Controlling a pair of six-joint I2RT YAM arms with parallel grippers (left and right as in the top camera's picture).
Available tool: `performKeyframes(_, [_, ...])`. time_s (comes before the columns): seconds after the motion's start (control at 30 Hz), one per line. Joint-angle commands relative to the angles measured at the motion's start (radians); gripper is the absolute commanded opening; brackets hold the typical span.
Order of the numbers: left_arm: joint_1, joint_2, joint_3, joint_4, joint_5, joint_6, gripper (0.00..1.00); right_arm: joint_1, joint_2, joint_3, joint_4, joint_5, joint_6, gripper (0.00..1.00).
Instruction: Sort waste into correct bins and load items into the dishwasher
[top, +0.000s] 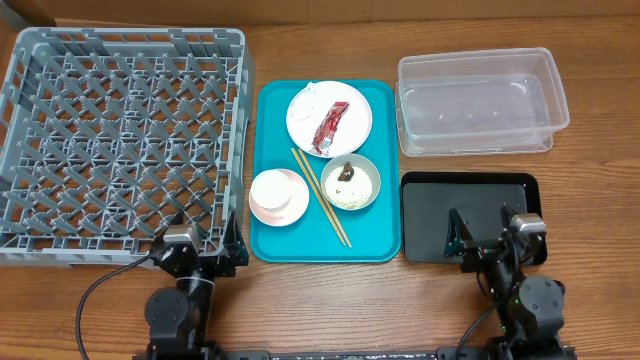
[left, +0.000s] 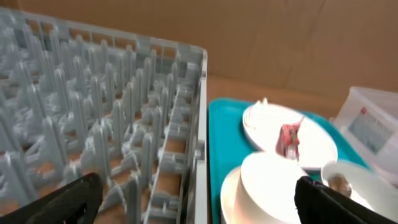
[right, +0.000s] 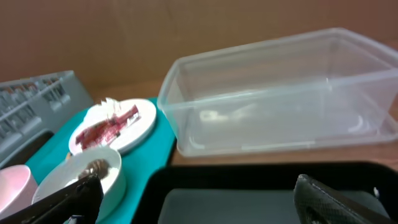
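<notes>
On the teal tray, a white plate holds the red wrapper and a white tissue. The grey-green bowl holds rice and a brown lump. A white cup sits in the pink bowl, with the chopsticks beside it. The grey dish rack stands at the left. The clear tub and black tray are at the right. My left gripper is open at the rack's front right corner. My right gripper is open over the black tray's front.
The teal tray lies between the rack and the two bins. Bare wooden table shows along the front edge around both arms. A brown cardboard wall stands behind the table.
</notes>
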Motion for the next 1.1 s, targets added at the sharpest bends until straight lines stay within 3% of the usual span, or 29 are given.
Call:
performKeyframes(0.0, [0.012,0.013,0.089,-0.062,0.024,-0.006,1.00,0.004,0.063,0.110,-0.024,0.014,0.000,1.00])
performKeyframes(0.2, [0.012,0.142,0.249,-0.195,0.024,-0.006,1.00,0.004,0.242,0.268,-0.114,0.013,0.000,1.00])
performKeyframes(0.7, [0.012,0.734,0.796,-0.674,0.024,-0.002,1.00,0.004,0.795,0.797,-0.453,-0.035,-0.001,1.00])
performKeyframes(0.87, [0.012,0.848,0.898,-0.801,0.024,-0.002,1.00,0.004,0.963,1.016,-0.690,-0.035,-0.001,1.00])
performKeyframes(1.07, [0.012,0.880,0.907,-0.835,0.024,-0.002,1.00,0.004,1.051,1.121,-0.786,-0.064,0.000,1.00])
